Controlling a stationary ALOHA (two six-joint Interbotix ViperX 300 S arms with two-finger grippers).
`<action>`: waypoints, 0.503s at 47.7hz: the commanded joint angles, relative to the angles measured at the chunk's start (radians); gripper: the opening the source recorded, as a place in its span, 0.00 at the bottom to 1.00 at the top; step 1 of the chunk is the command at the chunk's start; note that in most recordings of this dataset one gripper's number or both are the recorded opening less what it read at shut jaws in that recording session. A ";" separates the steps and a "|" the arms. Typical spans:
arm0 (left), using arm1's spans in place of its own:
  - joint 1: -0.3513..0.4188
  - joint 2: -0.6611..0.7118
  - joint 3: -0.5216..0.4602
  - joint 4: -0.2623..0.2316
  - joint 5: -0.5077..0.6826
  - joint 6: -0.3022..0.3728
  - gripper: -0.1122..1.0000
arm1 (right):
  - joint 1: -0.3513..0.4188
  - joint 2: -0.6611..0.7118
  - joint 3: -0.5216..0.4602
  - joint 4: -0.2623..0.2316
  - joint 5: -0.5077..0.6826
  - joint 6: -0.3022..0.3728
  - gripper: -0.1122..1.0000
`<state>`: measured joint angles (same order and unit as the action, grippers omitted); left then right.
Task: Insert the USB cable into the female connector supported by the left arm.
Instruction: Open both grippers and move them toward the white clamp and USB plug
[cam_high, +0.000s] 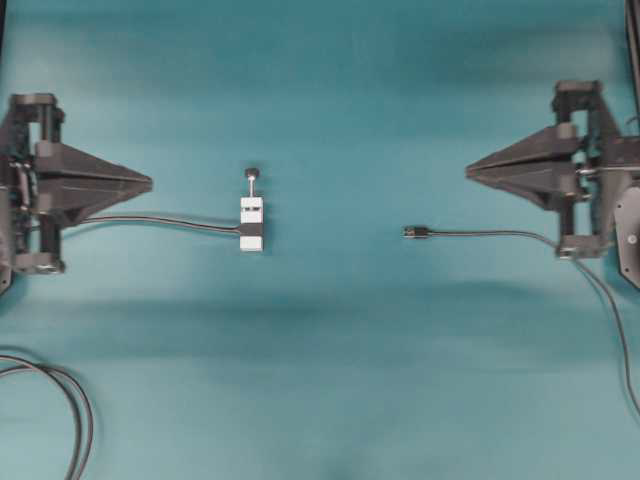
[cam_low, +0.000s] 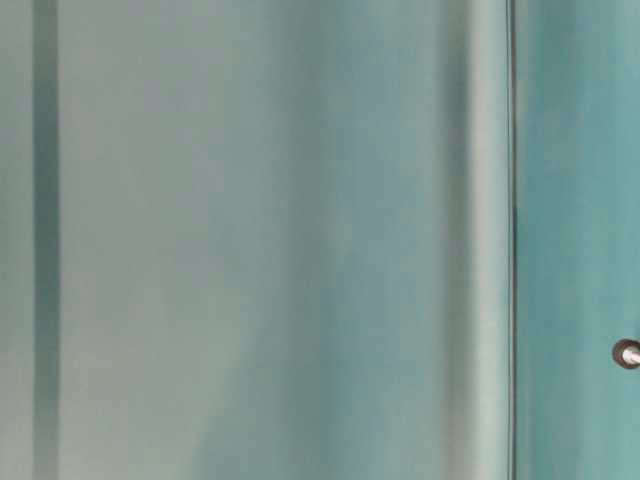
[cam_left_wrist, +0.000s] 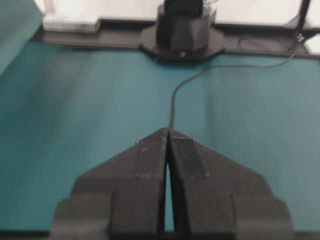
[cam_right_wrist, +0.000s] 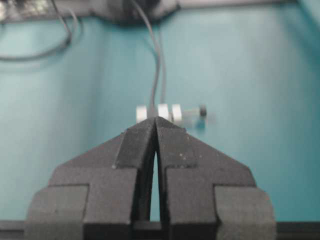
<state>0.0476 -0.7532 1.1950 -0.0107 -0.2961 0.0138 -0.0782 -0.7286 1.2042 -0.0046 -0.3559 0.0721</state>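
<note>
The female connector (cam_high: 251, 222), a small white block with a pin and dark knob (cam_high: 252, 174), lies on the teal table left of centre, its dark cable trailing left. The USB cable (cam_high: 490, 233) lies right of centre, its silvery plug (cam_high: 415, 232) pointing left at the block across a wide gap. My left gripper (cam_high: 148, 183) hangs shut and empty well left of the block. My right gripper (cam_high: 469, 172) is shut and empty, up and right of the plug. In the right wrist view the female connector (cam_right_wrist: 159, 112) shows just beyond the shut right gripper (cam_right_wrist: 156, 120). The left gripper (cam_left_wrist: 167, 131) is clear of the block.
A thicker doubled dark cable loop (cam_high: 78, 415) lies at the front left corner. The right arm's base (cam_left_wrist: 182, 25) stands at the far end in the left wrist view. The table-level view is a blur with a small round metal piece (cam_low: 627, 353) at its right edge.
</note>
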 joint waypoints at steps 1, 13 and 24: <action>0.005 0.063 0.034 0.000 -0.083 0.000 0.14 | 0.000 0.058 0.017 -0.002 -0.114 0.032 0.10; 0.011 0.247 0.178 -0.002 -0.454 -0.002 0.66 | 0.000 0.176 0.144 -0.006 -0.364 0.186 0.11; 0.023 0.462 0.147 0.000 -0.518 0.054 0.81 | -0.003 0.268 0.147 -0.008 -0.371 0.179 0.33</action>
<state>0.0660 -0.3574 1.3790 -0.0107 -0.7977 0.0368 -0.0782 -0.4924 1.3652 -0.0092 -0.7164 0.2546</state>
